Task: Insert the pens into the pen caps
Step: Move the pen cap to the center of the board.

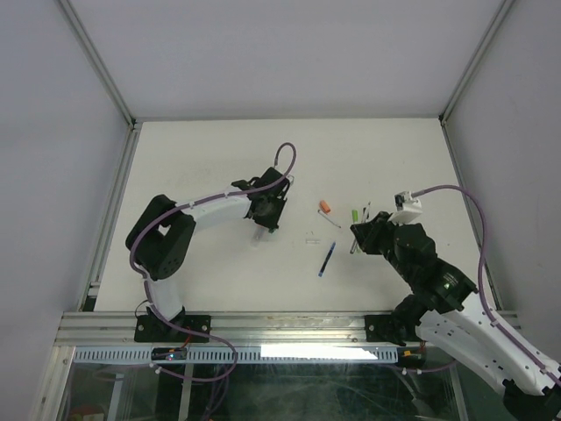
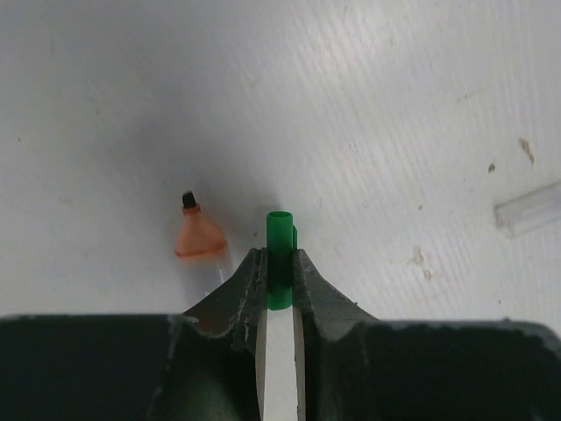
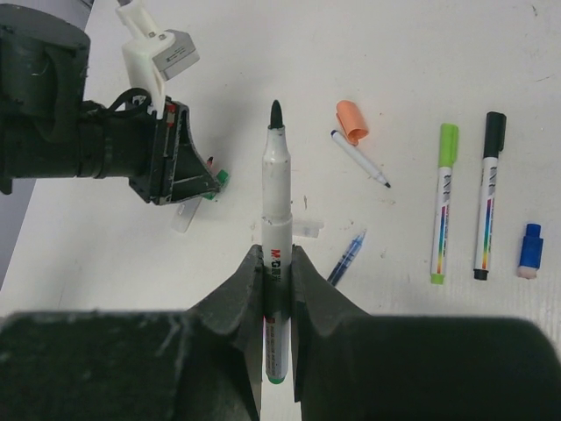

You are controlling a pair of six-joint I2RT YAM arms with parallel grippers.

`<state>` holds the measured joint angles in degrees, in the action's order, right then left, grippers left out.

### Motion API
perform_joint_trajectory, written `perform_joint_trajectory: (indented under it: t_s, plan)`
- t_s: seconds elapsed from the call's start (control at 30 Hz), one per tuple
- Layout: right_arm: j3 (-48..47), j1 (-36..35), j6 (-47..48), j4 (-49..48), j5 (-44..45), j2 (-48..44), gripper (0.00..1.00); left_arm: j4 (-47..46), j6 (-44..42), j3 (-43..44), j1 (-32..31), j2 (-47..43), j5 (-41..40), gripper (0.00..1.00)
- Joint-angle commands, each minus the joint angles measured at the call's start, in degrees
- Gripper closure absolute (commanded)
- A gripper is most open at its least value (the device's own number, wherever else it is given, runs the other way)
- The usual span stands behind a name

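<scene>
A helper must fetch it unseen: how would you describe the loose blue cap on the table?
In its wrist view, look right of the right gripper holding a pen. Past the green-capped pen and the black-capped pen lies the blue cap. It is the only short stub there, blue with a pale end.

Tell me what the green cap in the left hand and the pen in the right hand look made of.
The green cap: likely moulded plastic, opaque, satin; uniform colour, thin hollow wall at the open rim. The pen: white barrel probably smooth plastic, with a soft sheen and printed lettering; its dark pointed tip looks dull, perhaps felt.
</scene>
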<state>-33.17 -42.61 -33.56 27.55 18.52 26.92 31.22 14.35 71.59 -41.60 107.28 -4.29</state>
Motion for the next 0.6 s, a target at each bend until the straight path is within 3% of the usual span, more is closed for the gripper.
perform_joint_trajectory:
  t_s: [0.0, 0.57]
  plan:
    - [0.5, 0.0, -1.0, -5.8, -1.6, 1.0, 1.0, -1.0, 0.3, -4.3, -1.3, -7.6, 4.3, 0.91]
    - [1.3, -0.1, -2.9, -5.9, -2.6, 1.7, 1.0, 1.2, -4.3, -8.9, -15.0, -10.7, 13.3, 0.88]
